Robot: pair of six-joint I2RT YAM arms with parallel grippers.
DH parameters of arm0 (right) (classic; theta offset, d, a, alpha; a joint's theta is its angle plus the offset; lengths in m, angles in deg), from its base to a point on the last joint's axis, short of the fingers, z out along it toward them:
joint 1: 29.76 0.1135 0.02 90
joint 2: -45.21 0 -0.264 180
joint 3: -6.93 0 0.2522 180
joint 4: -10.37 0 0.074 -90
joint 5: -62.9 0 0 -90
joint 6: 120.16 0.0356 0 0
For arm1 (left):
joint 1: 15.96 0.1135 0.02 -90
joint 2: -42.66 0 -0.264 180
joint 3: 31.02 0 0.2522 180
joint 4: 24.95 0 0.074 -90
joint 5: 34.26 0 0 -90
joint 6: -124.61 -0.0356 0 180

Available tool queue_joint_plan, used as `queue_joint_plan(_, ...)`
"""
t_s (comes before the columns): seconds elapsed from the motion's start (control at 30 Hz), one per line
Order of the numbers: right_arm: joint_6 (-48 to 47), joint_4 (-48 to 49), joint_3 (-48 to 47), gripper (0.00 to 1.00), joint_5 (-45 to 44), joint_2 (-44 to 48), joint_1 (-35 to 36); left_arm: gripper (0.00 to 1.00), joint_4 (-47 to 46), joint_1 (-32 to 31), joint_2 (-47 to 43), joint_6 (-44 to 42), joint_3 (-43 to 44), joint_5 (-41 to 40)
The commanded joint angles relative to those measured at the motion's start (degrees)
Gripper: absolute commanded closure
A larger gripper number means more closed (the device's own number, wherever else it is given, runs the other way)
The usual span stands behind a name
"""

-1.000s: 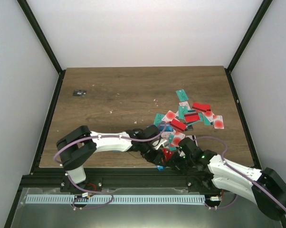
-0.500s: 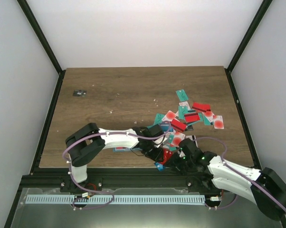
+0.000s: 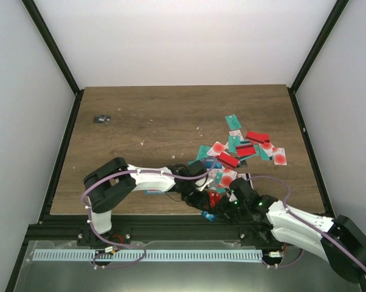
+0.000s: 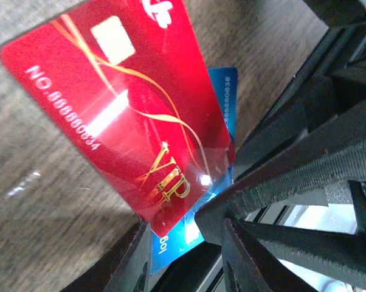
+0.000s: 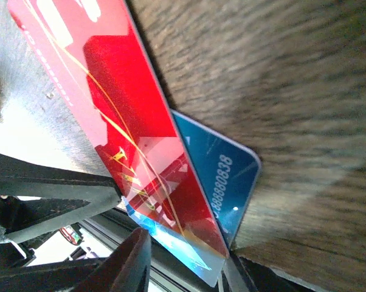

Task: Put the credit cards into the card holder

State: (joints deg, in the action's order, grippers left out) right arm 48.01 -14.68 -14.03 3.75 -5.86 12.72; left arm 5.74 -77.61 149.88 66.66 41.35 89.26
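Observation:
A red VIP card (image 4: 122, 103) lies on a blue card (image 4: 222, 97) at the table's near edge, and their corner overhangs it. My left gripper (image 4: 183, 255) is partly open, fingers either side of that corner. My right gripper (image 5: 186, 267) is partly open round the overhanging red card (image 5: 128, 109) and blue card (image 5: 222, 164). From above, both grippers (image 3: 204, 196) (image 3: 216, 210) meet at the red card (image 3: 213, 198). Several more cards (image 3: 244, 149) lie in a pile. A flat teal edge (image 3: 151, 191) shows under the left forearm; I cannot tell if it is the card holder.
A small dark object (image 3: 101, 119) lies at the far left of the table. The black frame rail (image 3: 171, 226) runs just beyond the overhanging cards. The right gripper's black body (image 4: 304, 182) crowds the left wrist view.
The left arm's elbow swung right and its gripper settled on the red card. The right gripper stayed in place beside it. The blue card slid a little nearer the table edge.

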Motion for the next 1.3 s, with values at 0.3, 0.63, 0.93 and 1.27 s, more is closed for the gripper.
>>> queue_joint_plan(0.3,3.50,4.45,2.90,0.87,-1.22,5.79,-0.40,0.66,-3.48,-2.11,1.98,3.53,-2.65,5.50)
queue_joint_plan(0.63,3.59,-4.86,-1.26,0.99,-2.61,9.67,-0.42,0.67,-2.24,-1.06,-1.71,4.49,-1.91,3.44)
queue_joint_plan(0.93,-0.67,-29.22,-15.45,0.99,-12.21,9.72,-0.83,0.65,4.03,3.07,-8.15,3.92,0.51,-1.53)
queue_joint_plan(1.27,-15.32,-36.31,-32.77,0.99,-22.46,8.25,-2.28,0.65,9.70,10.49,-19.58,1.89,1.45,-6.44)
